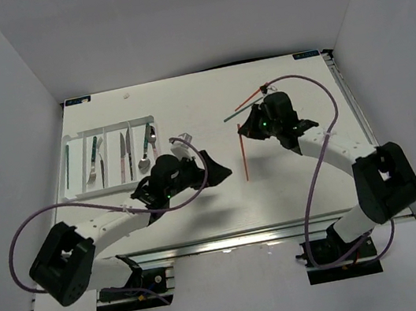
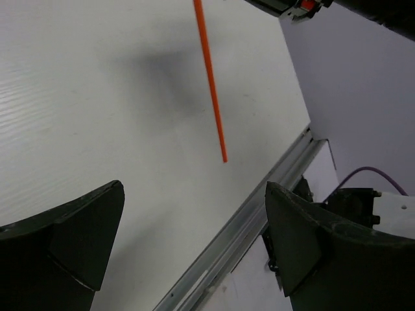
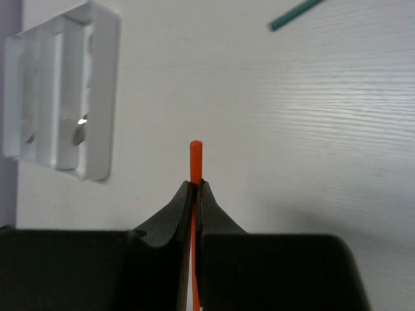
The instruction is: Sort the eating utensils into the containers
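Overhead view of a white table point(image 1: 202, 212) with two dark robot arms reaching in from the bottom edge.

At the upper left of the frame lies a flat white tray point(image 1: 75, 163) split into long slots. A teal-handled fork point(image 1: 95, 160), a knife point(image 1: 122, 155) and a spoon point(image 1: 145, 148) already lie in separate slots.

Just right of the tray, near the centre of the frame, the left gripper point(image 1: 218, 168) hovers over bare table. Its wrist view shows the two fingers spread wide with nothing between them.

Right of centre, a thin red chopstick point(image 1: 244, 157) runs almost straight up and down the frame. The right gripper point(image 1: 240, 128) has its jaws pressed together on the chopstick's upper end. In its wrist view the stick's blunt tip pokes out just past the fingertips. It is unclear whether the lower tip touches the table.

At the upper right, a second red chopstick point(image 1: 247, 101) and a teal chopstick point(image 1: 241, 112) lie loose on the table, angled, close beside the gripper.

The held chopstick looks very light, stiff, smooth and narrow. Pinched so near one end, it is likely to swing or slip in the jaws. A hold closer to its middle would probably carry it more steadily to a slot.
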Motion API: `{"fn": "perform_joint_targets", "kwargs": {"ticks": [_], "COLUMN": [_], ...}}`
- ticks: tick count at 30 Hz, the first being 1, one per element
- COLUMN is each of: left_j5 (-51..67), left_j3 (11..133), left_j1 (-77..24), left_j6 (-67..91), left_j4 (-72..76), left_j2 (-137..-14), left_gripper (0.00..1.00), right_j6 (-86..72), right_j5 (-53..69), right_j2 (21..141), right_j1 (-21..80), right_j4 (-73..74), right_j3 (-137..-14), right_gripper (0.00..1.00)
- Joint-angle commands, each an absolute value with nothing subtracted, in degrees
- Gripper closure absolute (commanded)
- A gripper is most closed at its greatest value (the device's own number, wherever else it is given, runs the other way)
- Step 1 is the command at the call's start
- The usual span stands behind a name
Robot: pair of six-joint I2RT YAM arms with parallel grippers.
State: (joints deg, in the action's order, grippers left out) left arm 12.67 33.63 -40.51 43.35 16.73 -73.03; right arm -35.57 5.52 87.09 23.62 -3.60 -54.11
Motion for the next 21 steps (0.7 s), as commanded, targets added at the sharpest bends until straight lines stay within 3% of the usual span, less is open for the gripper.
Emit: {"fn": "perform_joint_targets", "kwargs": {"ticks": [1,5,8,11,15,18,19,21], "left_j5": [12.9,14.7,12.8,11.4,12.6,13.3,12.9,11.2], "left_j3": [36.4,38.0,39.5,40.5,41.7,42.6,43.8,45.4], "left_j1": [-42.8,-43.5,-43.7,-43.7,-43.7,-43.7,-43.6,-43.3], "left_j6": [47.7,50.1,49.0,47.6,47.8,46.7,45.7,41.4], "left_j4": [31.1,36.2,34.8,33.2,33.8,33.8,31.1,26.3], "left_j2": [-76.4,-80.3,-81.2,-81.9,-83.9,-85.0,-85.1,-84.7], "left_gripper": [0.02,0.03,0.11,0.36,0.44,0.82,1.0,1.0], "right_j6": [-37.0,-38.9,-39.7,-41.0,-42.8,-43.2,-43.2,-41.4], "right_j5": [4.5,3.1,3.2,3.7,4.0,4.0,3.9,3.5], "right_j2": [81.7,77.6,75.7,74.6,74.3,74.4,74.4,73.4], "right_j1": [28.8,32.0,34.0,35.7,37.2,37.4,37.4,36.7], "right_j4": [-8.0,-9.0,-9.7,-10.9,-12.8,-13.7,-13.4,-12.0], "right_j3": [-53.3,-51.9,-51.2,-50.0,-48.9,-48.9,-49.1,-49.8], "right_gripper": [1.0,1.0,1.0,1.0,1.0,1.0,1.0,0.88]}}
